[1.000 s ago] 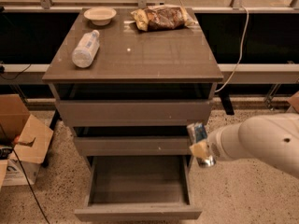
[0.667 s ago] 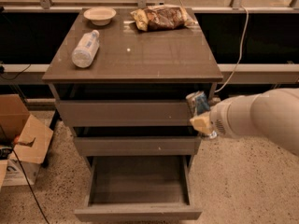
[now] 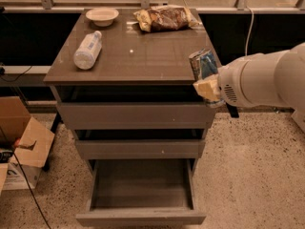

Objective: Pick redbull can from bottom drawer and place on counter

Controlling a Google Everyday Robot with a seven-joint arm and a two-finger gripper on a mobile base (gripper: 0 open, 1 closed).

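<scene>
The redbull can [image 3: 202, 64], blue and silver, is held upright in my gripper [image 3: 207, 80] at the right front corner of the counter [image 3: 143, 56], about level with its top. The gripper's yellowish fingers [image 3: 208, 87] are shut on the can's lower part. My white arm [image 3: 267, 80] reaches in from the right. The bottom drawer [image 3: 141, 194] is pulled open below and shows a bare inside.
On the counter lie a clear plastic bottle [image 3: 87, 50] on its side at the left, a white bowl [image 3: 102, 16] at the back, and a snack bag [image 3: 164, 18] at the back right. A cardboard box [image 3: 21, 147] stands on the floor at the left.
My gripper has risen with the can from beside the middle drawer up to the level of the counter's right front corner.
</scene>
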